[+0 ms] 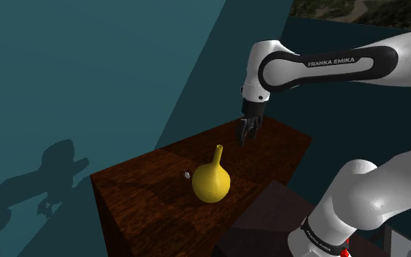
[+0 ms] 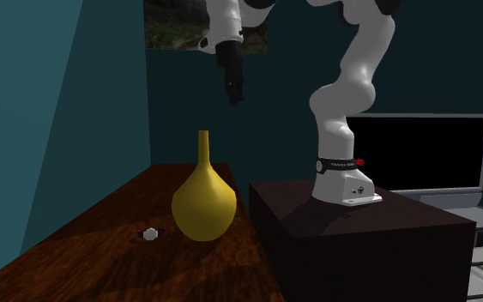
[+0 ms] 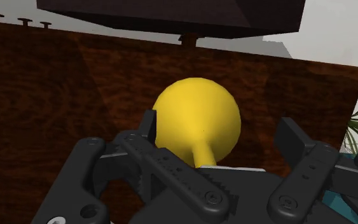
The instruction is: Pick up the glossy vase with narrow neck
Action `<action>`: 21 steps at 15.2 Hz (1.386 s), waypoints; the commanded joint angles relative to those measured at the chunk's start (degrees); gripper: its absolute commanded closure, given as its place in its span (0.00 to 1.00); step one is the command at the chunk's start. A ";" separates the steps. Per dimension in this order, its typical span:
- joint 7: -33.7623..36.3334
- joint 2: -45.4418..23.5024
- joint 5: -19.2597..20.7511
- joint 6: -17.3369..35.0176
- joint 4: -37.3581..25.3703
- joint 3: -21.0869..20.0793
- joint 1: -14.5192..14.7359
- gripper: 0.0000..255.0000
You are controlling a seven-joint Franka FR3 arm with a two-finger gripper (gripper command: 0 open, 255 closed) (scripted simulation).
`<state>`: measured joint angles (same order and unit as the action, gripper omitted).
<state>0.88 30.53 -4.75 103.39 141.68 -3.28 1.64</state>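
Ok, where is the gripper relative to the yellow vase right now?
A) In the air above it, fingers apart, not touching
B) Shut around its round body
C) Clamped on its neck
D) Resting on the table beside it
A: in the shoulder view the gripper hangs higher than the top of the yellow vase, and in the wrist view its fingers stand apart, clear of the vase.

A dark reddish-brown table [image 1: 141,201] with a wood-grain top carries 2 things. A yellow vase [image 1: 211,182] with a round belly and a narrow neck stands upright near the middle of the top. A small whitish object [image 1: 187,175], too small to identify, lies just beside the vase, on the shoulder view's left of it.
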 commanded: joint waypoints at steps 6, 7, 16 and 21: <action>0.53 -13.22 2.21 15.02 -3.48 -2.36 0.31 0.00; 0.73 -15.16 2.71 16.88 -4.28 -2.65 0.31 0.00; 1.05 -19.25 3.21 24.14 -1.49 -2.98 0.29 0.00; 0.87 -19.16 3.23 24.23 -1.31 -2.87 0.21 1.00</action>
<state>1.76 11.40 -1.52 127.60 140.32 -6.16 1.86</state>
